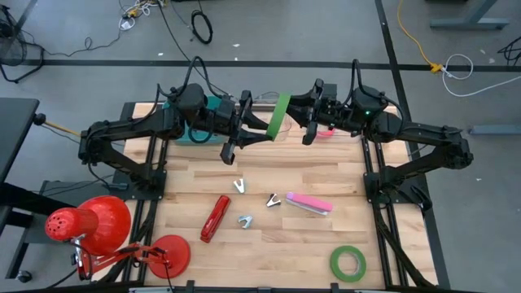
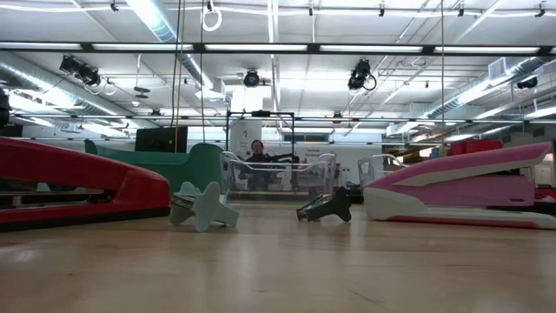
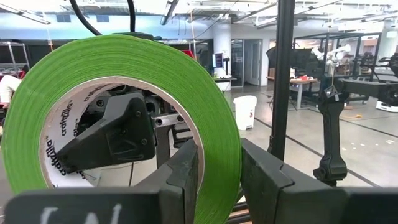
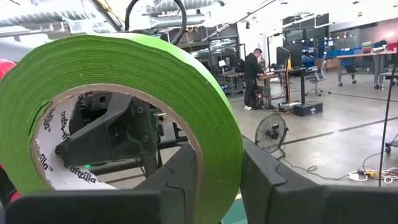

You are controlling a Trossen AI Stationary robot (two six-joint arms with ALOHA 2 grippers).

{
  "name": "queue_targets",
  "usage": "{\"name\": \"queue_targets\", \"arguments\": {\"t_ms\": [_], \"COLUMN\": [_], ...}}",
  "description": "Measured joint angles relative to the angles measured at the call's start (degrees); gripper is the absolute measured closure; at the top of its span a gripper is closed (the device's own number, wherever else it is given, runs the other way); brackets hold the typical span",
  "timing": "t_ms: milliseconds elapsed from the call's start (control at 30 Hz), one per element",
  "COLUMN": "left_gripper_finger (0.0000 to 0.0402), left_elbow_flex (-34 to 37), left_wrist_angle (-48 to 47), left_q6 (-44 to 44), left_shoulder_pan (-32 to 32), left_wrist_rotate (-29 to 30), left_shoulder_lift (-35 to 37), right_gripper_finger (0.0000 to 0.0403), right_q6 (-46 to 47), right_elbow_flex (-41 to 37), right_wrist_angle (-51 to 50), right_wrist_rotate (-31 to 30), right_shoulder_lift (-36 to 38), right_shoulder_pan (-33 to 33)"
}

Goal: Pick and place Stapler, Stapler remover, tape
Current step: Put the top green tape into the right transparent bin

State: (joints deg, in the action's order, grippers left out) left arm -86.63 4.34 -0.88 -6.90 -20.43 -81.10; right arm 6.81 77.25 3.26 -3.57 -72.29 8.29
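Up close in both wrist views, one green tape roll (image 3: 217, 124) fills the frame, standing on edge over the far middle of the table (image 1: 326, 236). Left gripper (image 1: 269, 129) and right gripper (image 1: 295, 122) both clamp its rim from opposite sides. Below sit the red stapler (image 1: 215, 218), pink stapler (image 1: 308, 203), and another green tape roll (image 1: 348, 263) at the near right, then three little staple removers (image 1: 273, 200) between the staplers.
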Motion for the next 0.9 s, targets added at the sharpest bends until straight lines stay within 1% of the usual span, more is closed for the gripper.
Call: {"name": "queue_targets", "arguments": {"t_ms": [100, 200, 500, 733, 900], "left_gripper_finger": [0.0285, 0.0266, 0.0177, 0.0118, 0.0099], "left_elbow_flex": [0.00, 0.00, -0.02, -0.02, -0.02], "left_wrist_angle": [0.02, 0.25, -1.04, -1.52, -1.67], "left_q6": [0.03, -0.02, -0.37, -1.53, -3.19], "left_shoulder_pan": [0.02, 0.40, 0.44, 0.42, 0.39], "left_wrist_rotate": [0.57, 3.24, 8.17, 8.85, 8.88], "left_shoulder_lift": [0.00, 0.08, 0.13, 0.13, 0.13], "right_gripper_finger": [0.0312, 0.0312, 0.0312, 0.0312, 0.0312], "right_q6": [0.04, -0.12, -1.58, -1.75, -1.83], "right_elbow_flex": [0.00, 0.00, 0.00, 0.00, 0.00], "right_wrist_angle": [-0.05, -0.40, -0.58, -0.47, -0.27], "right_wrist_rotate": [0.02, 0.22, 0.13, 0.17, 0.15], "right_shoulder_lift": [0.00, 0.04, 0.04, 0.04, 0.04], "right_shoulder_pan": [0.02, 0.02, 0.04, 0.02, 0.04]}}
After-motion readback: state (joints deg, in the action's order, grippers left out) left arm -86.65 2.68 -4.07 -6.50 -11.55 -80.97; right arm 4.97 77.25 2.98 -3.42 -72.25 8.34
